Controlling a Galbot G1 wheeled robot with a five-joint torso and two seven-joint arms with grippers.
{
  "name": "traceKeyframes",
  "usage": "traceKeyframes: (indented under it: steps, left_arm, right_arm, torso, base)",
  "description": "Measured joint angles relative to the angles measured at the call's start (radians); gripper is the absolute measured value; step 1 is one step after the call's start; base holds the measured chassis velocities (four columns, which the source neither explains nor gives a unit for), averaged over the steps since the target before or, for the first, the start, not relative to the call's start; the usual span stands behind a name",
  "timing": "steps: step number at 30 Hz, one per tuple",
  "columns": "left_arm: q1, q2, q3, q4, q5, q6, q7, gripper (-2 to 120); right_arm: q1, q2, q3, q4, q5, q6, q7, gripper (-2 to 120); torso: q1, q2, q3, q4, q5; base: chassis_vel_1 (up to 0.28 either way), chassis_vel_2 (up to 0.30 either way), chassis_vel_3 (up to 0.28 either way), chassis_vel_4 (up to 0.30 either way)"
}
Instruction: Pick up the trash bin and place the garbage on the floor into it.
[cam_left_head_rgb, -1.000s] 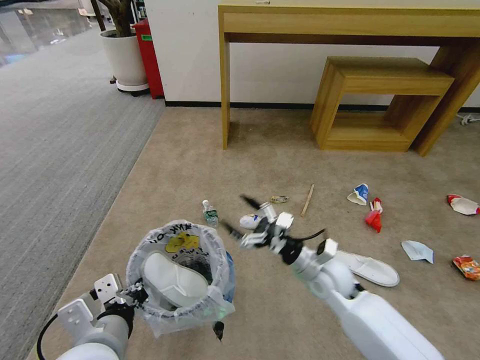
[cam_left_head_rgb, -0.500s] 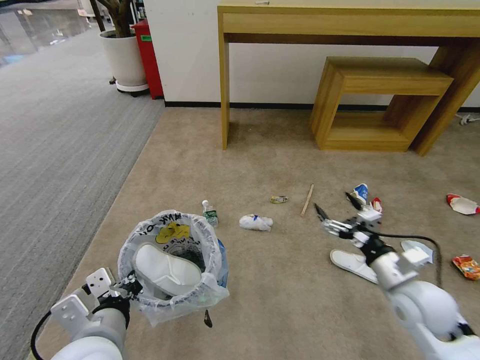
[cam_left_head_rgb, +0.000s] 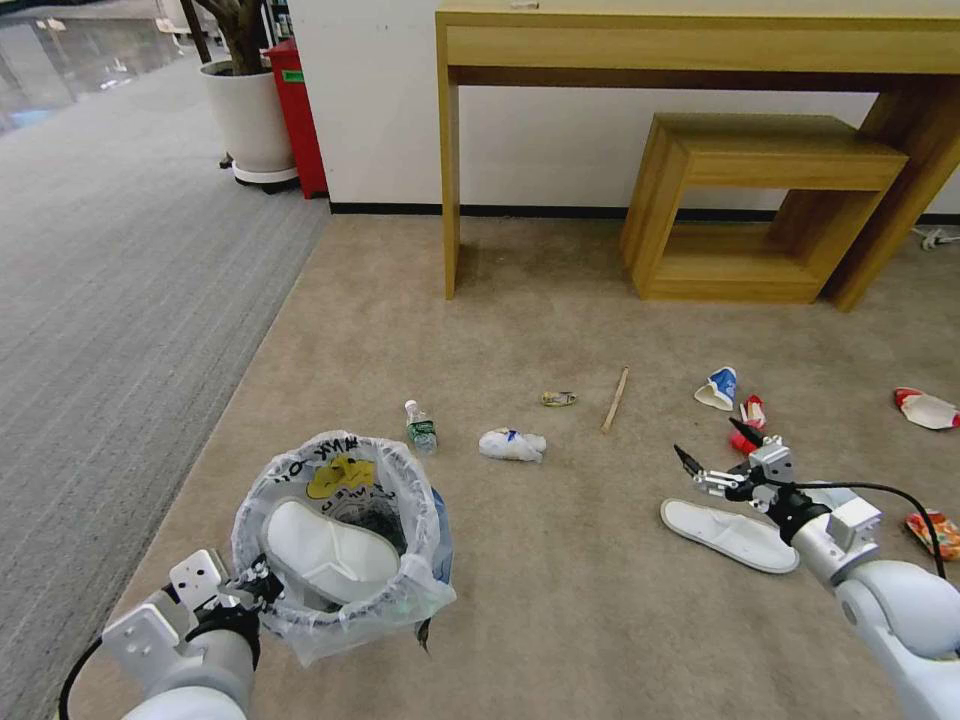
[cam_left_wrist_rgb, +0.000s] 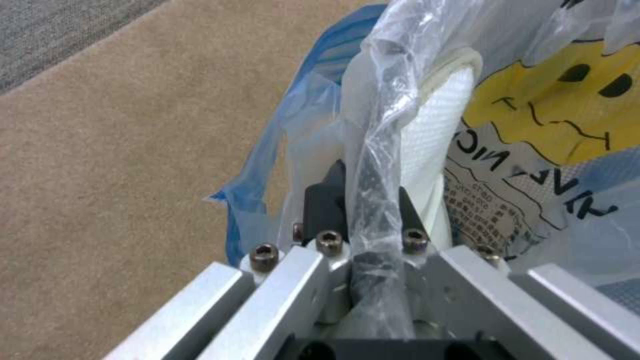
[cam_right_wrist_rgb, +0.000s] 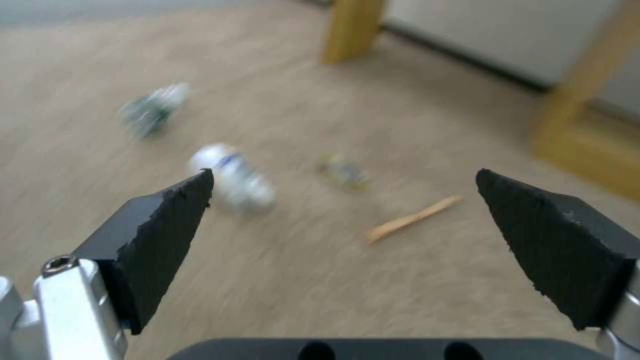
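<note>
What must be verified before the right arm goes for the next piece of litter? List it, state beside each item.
1. Left gripper clamped on the trash bin rim and bag: ok.
2. Bin upright and mouth open to receive litter: ok, with one white slipper already inside.
3. Right gripper empty with fingers spread: ok.
4. Second slipper on the floor free to grasp: ok, lying flat with nothing on it, just below the right gripper.
5. Room left in the bin for a second slipper: cannot tell, since the first covers much of the opening.
6. Right arm's cable free of snags: cannot tell.
</note>
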Motion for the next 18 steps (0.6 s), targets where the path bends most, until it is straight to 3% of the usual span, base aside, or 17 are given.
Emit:
traceKeyframes:
  steps: [1,2,5,8,14,18]
  left_arm:
    - [0.004,0.0,-0.001,0.0,0.0,0.0,0.0,0]
    - [0.004,0.0,-0.001,0.0,0.0,0.0,0.0,0]
    - [0.02,-0.001,-0.008,0.0,0.001,-0.002,0.0,0]
    - [0.03,-0.001,-0.014,0.0,0.001,-0.004,0.0,0]
    - [0.052,0.003,-0.028,0.0,0.0,-0.011,-0.003,0]
    - [0.062,0.008,-0.031,0.0,0.0,-0.013,-0.004,0]
  right_arm:
    - [0.04,-0.005,-0.016,-0.043,-0.019,0.0,-0.068,100]
    - [0.04,-0.005,-0.016,-0.043,-0.019,0.0,-0.068,100]
    - [0.187,-0.013,-0.057,-0.189,-0.135,-0.013,-0.29,100]
    - [0.242,-0.014,-0.082,-0.243,-0.176,-0.042,-0.332,100]
    - [0.348,0.027,-0.137,-0.37,-0.262,-0.156,-0.267,100]
    - [0.366,0.041,-0.139,-0.454,-0.31,-0.182,-0.198,100]
  torso:
    - [0.0,0.0,0.0,0.0,0.0001]
    - [0.0,0.0,0.0,0.0,0.0001]
    - [0.0,0.0,0.0,0.0004,0.0]
    - [0.0,0.0,0.0,0.0002,-0.0001]
    - [0.0,0.0,0.0,0.0004,0.0]
    - [0.0,0.0,0.0,0.0003,0.0]
  base:
    - [0.0,0.0,0.0,0.0]
    - [0.0,0.0,0.0,0.0]
    - [0.0,0.0,0.0,0.0]
    - [0.0,0.0,0.0,0.0]
    - [0.0,0.0,0.0,0.0]
    - [0.0,0.0,0.0,0.0]
